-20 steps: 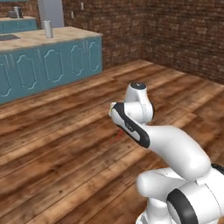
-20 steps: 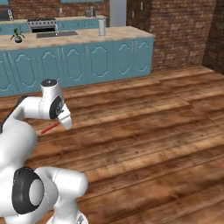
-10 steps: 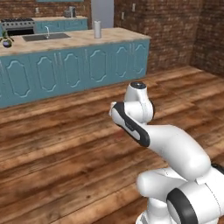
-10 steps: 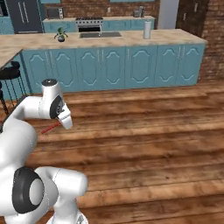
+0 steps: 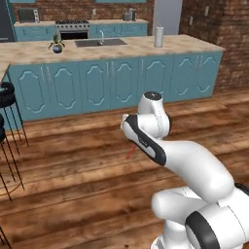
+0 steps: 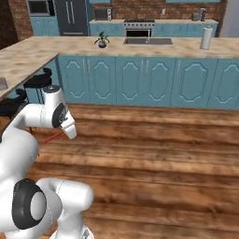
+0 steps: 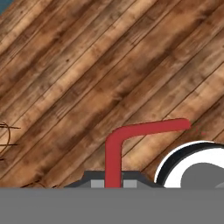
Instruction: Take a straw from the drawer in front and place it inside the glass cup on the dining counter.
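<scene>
The arm is folded up tight over the wooden floor (image 5: 73,180), elbow high, forearm angling down and to the side with the hand tucked low behind its own links; in the hand view the gripper (image 7: 113,183) looks straight down at the planks, its dark tips pinched close together on the stem of the straw (image 7: 114,151); the red stem rises between them, then bends sharply and runs off sideways, the bent end free in the air above the floor; from the left base view a short length of red pokes out below the forearm, and from the right base view the same red sliver shows just beside the wrist, slanting down; so the straw is up in the grip, well above the boards, touching nothing else; off to the side the dining counter (image 6: 23,58) juts in with its beige marbled top, black stools (image 5: 7,95) beneath its edge; ahead runs the sink counter (image 5: 121,48) over teal cabinet doors (image 6: 140,79), a small potted plant (image 6: 101,42) and a tall grey-white cylinder (image 5: 158,36) standing on it.
</scene>
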You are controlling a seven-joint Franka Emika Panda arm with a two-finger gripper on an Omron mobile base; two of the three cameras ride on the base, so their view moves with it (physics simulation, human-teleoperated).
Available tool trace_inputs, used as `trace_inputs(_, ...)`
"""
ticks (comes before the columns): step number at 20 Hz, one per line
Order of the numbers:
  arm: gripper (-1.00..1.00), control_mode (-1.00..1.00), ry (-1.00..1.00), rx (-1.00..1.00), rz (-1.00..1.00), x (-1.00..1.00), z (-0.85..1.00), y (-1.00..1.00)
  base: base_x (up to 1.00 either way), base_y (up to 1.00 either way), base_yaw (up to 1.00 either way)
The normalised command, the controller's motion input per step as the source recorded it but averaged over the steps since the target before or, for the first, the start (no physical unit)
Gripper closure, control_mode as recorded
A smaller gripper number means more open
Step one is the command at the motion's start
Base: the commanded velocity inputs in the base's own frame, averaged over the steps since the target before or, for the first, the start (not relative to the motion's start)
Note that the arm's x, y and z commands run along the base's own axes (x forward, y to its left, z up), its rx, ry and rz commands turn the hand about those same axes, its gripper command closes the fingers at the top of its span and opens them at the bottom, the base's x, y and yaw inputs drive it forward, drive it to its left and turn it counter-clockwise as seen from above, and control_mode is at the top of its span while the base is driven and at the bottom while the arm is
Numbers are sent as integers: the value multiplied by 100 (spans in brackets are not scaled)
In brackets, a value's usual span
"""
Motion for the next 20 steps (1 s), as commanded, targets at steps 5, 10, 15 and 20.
trace_inputs(5, 100, 100, 0, 0, 0, 0, 0, 0, 100, -23, 36)
trace_inputs(10, 100, 100, 0, 0, 0, 0, 0, 0, 100, -33, 41)
trace_inputs(15, 100, 100, 0, 0, 0, 0, 0, 0, 100, -40, 43)
trace_inputs(20, 100, 100, 0, 0, 0, 0, 0, 0, 100, -43, 44)
